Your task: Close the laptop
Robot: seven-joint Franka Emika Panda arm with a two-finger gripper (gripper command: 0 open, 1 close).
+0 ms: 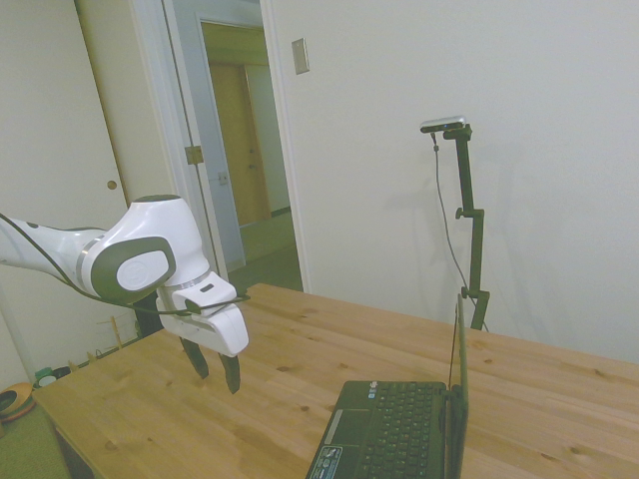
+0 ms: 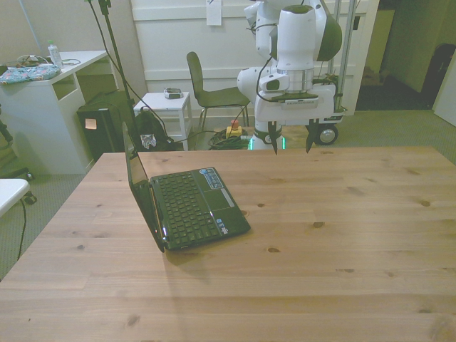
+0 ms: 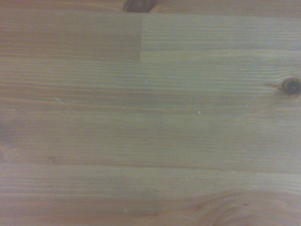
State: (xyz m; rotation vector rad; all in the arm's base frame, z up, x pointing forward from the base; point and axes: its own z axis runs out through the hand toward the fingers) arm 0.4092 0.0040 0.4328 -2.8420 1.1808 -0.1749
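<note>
Small black laptop (image 2: pixel 189 206) open on the pale knotted wooden tabletop (image 2: pixel 342 235); white arm's tool (image 2: pixel 291 147) empty.

Laptop sits toward the front view's left, its thin lid standing about upright, black keyboard exposed, small stickers by the palm rest. Tool hangs above the tabletop's far edge, well apart from the laptop, its two dark fingers (image 1: pixel 233 373) spread and pointing down, pinching nothing. Wrist view: only bare wood grain with a dark knot (image 3: pixel 292 86).

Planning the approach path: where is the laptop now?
The laptop sits open on the table, toward the front view's left, apart from the gripper hanging over the far edge.
</note>
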